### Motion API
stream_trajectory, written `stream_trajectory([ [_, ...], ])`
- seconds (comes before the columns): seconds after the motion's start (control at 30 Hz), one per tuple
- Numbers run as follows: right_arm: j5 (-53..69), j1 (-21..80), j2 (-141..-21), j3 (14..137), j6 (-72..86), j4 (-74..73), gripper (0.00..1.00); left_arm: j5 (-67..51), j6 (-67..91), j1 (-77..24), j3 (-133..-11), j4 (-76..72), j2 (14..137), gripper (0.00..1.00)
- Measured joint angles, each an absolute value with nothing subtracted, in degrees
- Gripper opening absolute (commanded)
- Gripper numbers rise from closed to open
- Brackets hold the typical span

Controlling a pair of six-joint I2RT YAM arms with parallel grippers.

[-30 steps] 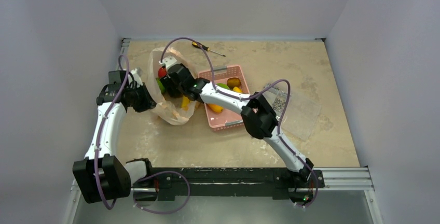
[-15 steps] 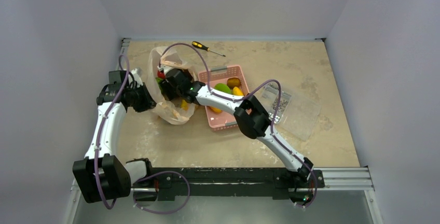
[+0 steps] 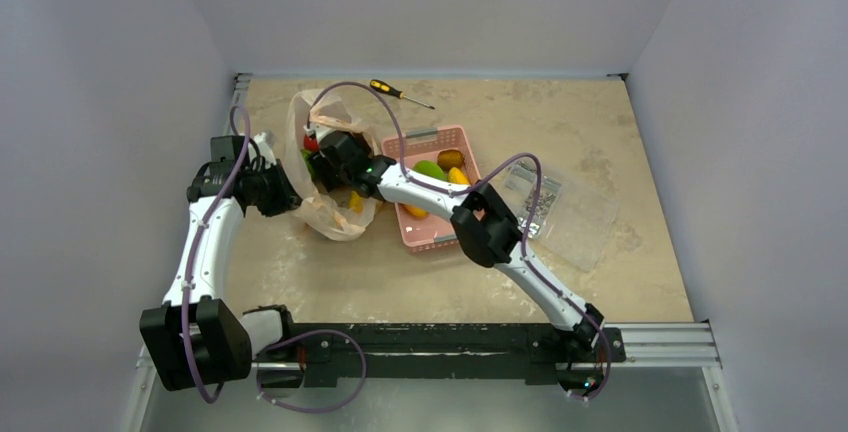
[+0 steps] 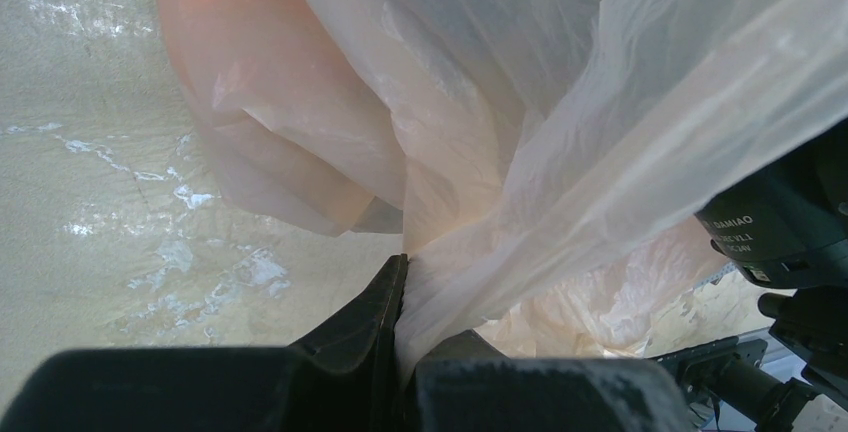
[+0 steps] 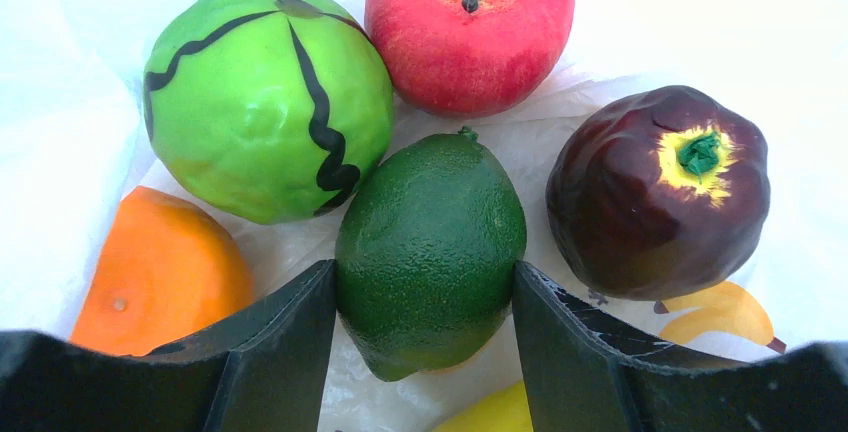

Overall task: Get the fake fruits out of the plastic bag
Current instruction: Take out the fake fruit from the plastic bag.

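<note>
The plastic bag (image 3: 331, 218) lies left of the pink basket, and my left gripper (image 3: 285, 195) is shut on a bunched fold of it (image 4: 470, 252). My right gripper (image 5: 425, 282) reaches inside the bag. Its fingers press both sides of a dark green lime-like fruit (image 5: 430, 232). Around it lie a light green round fruit with black lines (image 5: 268, 102), a red apple (image 5: 470, 27), a dark purple-brown fruit (image 5: 655, 192), an orange (image 5: 160, 272) and a yellow banana tip (image 5: 490, 412). From above the right gripper (image 3: 322, 164) sits in the bag mouth.
The pink basket (image 3: 440, 240) to the right of the bag holds a green, a brown and a yellow-orange fruit. A screwdriver (image 3: 400, 93) lies at the back. A clear packet (image 3: 575, 217) lies right of the basket.
The right arm pushed farther left and deeper into the bag a second ago, then closed its gripper on the dark green fruit. The left arm keeps its hold on the bag.
</note>
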State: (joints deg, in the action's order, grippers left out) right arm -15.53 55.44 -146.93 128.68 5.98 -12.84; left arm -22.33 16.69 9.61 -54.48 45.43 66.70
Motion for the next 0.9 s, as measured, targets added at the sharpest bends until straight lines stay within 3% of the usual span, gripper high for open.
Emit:
stream_trajectory([
  [0.3, -14.6, 55.4, -137.3, 121.6, 8.0, -13.2, 0.00, -22.3, 16.7, 9.5, -54.5, 45.4, 66.7, 0.00],
  [0.67, -8.2, 55.5, -116.9, 104.1, 12.3, -9.4, 0.00, -22.3, 16.7, 9.3, -54.5, 45.5, 66.8, 0.00],
  [0.9, -1.1, 55.5, -111.4, 96.5, 13.6, -8.8, 0.00, -22.3, 16.7, 9.3, -54.5, 45.5, 66.8, 0.00],
])
